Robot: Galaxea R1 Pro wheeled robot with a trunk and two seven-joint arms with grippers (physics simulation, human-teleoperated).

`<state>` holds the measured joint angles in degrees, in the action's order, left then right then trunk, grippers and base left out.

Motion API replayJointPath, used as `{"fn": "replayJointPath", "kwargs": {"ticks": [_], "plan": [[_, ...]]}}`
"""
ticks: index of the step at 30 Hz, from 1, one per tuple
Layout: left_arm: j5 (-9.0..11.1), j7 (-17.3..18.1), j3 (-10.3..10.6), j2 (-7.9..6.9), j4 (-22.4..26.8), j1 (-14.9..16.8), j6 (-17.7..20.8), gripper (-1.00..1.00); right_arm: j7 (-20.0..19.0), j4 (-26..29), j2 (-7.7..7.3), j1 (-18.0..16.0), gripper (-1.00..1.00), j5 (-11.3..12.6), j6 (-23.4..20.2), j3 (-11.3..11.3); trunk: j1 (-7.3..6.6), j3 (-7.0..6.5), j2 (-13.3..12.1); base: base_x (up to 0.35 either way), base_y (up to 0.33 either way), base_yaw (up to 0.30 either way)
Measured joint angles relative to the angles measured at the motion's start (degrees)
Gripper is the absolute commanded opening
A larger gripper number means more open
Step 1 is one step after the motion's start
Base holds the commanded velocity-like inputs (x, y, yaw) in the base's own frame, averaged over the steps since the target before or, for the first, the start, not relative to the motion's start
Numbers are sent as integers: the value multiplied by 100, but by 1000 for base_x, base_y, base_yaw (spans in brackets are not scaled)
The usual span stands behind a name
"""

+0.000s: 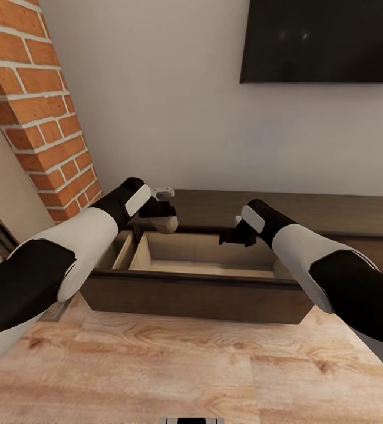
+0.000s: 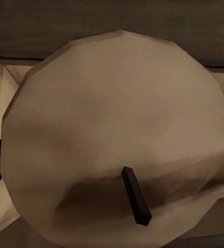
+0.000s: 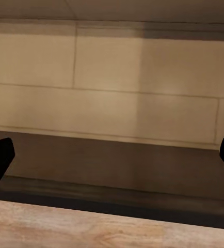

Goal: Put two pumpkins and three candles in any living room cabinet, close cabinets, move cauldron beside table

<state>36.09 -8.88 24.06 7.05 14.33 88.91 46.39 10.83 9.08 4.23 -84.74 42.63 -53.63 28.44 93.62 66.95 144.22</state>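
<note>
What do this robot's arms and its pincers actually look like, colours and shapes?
Both arms are smooth rounded tubes in alternating glossy black and white segments. The left arm has a black wrist with a white oval panel and a small grey bracket; its left pincer is black. The right arm matches, ending in a blocky black right pincer.

Candle [image 2: 117, 134] beige-tan, dark wick. Cabinet [image 1: 203, 297] dark brown outside, pale cream inside (drawer lining plain). Brick column [image 1: 44, 112] red-orange, light mortar. Floor [image 1: 174, 371] light wood grain. Wall [image 1: 168, 100] off-white; screen [image 1: 324, 38] black.
</note>
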Motion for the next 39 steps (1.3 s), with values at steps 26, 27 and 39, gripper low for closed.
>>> {"fn": "replayJointPath", "kwargs": {"ticks": [26, 27, 39], "plan": [[17, 26, -4, 193, -15, -630, -746, -100, 6, -1, 20, 106, 100, -51, 696, 38, 0, 121, 0, 0, 0, 73], [15, 27, -4, 193, -14, -640, -751, -100, 6, -2, 20, 129, 100, -47, 701, 36, 0, 128, 0, 0, 0, 0], [12, 44, -5, 194, -45, -650, -802, -100, 6, -10, 17, 376, 100, -43, 685, 27, 0, 237, 0, 0, 0, -60]]}}
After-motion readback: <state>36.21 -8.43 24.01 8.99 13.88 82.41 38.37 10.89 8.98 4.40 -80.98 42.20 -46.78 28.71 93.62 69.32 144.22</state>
